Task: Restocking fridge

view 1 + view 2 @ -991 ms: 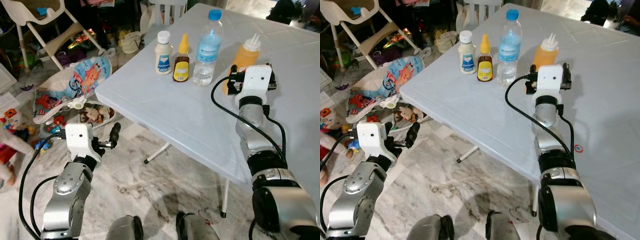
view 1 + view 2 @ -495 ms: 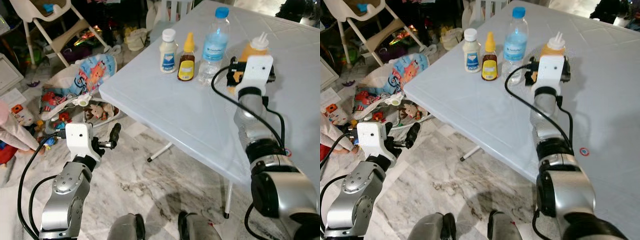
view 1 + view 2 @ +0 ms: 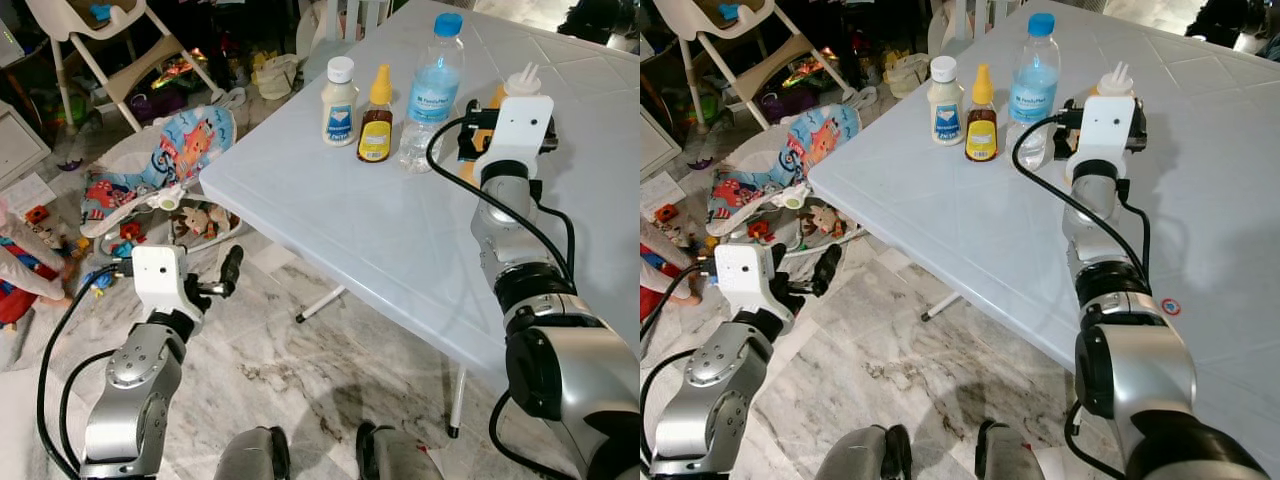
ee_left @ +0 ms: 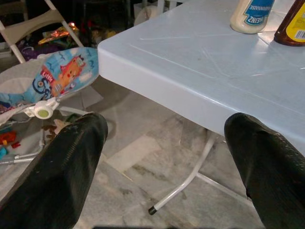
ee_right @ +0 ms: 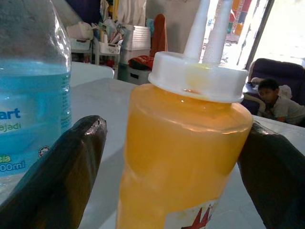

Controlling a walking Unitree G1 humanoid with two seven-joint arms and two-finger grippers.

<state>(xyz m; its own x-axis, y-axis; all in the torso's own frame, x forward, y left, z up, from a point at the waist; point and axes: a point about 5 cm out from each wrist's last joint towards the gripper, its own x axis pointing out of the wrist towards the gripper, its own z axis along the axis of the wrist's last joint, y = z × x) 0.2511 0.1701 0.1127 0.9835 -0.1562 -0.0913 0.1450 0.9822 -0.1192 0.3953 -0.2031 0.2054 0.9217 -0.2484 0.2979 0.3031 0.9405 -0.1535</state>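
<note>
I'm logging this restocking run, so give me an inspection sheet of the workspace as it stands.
Surface: pale blue table, items grouped at its far side.
Job's things: mayonnaise bottle, brown sauce bottle, water bottle and orange squeeze bottle stand upright in a row.
Clutter: baby bouncer and toys on the floor beside the table.
Grippers: right gripper open, a finger on each side of the orange squeeze bottle; left gripper open, beside the table at about table-top height, holding nothing.
Cables: black cable loops from the right wrist over the table.
Surroundings: marble floor, high chair, a person seated far behind.
</note>
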